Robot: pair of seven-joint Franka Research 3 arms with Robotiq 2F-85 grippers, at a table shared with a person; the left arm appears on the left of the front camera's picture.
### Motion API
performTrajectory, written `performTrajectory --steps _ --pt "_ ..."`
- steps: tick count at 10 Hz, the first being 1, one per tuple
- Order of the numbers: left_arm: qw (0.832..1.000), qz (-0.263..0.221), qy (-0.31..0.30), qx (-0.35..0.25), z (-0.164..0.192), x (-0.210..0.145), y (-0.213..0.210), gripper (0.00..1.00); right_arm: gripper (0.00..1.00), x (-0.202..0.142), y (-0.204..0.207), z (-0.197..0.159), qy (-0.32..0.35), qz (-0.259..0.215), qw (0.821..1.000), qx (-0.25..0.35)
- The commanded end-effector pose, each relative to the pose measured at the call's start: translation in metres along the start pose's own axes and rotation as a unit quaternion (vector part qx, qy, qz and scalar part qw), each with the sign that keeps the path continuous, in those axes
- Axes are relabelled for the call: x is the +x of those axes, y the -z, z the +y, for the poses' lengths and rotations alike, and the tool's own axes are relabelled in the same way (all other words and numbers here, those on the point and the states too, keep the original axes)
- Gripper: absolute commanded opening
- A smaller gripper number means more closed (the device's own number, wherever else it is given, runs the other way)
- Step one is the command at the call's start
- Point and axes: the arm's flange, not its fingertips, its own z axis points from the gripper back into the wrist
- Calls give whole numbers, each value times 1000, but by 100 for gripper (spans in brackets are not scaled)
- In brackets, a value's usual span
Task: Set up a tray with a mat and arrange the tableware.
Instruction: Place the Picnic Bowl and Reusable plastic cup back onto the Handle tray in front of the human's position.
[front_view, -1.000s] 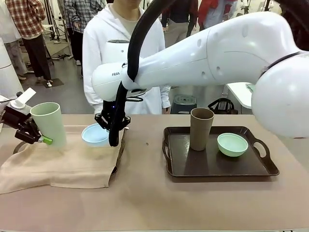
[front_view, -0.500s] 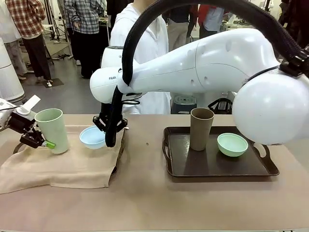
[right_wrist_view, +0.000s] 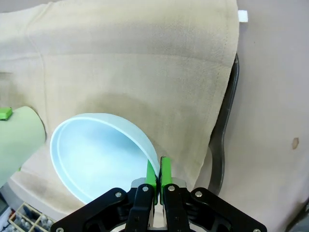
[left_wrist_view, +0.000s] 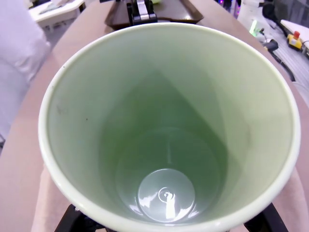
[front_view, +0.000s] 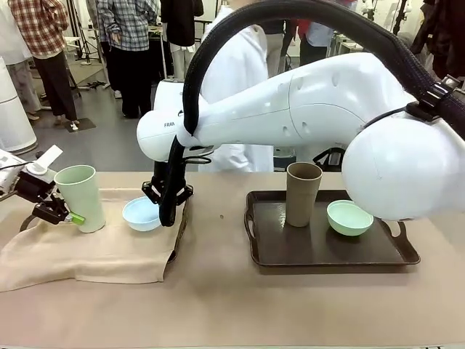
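At the mat [front_view: 94,254]: left gripper [front_view: 67,213] holds pale green cup [front_view: 81,196], right gripper [right_wrist_view: 156,168] pinches light blue bowl [front_view: 142,214]; I judge half remains.

Robotics lab, open shared hall.
Big white robot arm [front_view: 305,102] with black cable hose [front_view: 190,83] over a tan surface [front_view: 218,305]; several people [front_view: 127,36] standing around behind on grey floor [front_view: 94,142].

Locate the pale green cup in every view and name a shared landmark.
Front view: pale green cup upright, far left.
Left wrist view: cup centre, seen down its mouth.
Right wrist view: cup at left edge, beside the light blue bowl.
Shared landmark: beige mat under it.
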Motion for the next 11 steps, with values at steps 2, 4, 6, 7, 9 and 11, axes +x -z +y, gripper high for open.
performTrajectory --steps 2,4,6,7,9,11 --pt "1000 -11 9 2 1 -1 -3 81 4 10 2 2 -7 16 1000 -3" --pt "1000 3 4 4 -1 1 -5 100 63 7 -1 3 -13 14 1000 -4" --pt "999 27 -14 19 -6 8 -13 100 83 -3 -17 2 -9 3 1000 -14" --pt "999 36 -23 23 -11 14 -18 100 100 -11 -28 1 -9 -5 1000 -20" --pt "996 67 -37 40 -23 23 -29 100 100 -30 -50 -3 -20 -20 1000 -9" --pt "993 101 -56 38 -29 25 -39 100 79 -50 -69 -17 -18 -32 999 2"
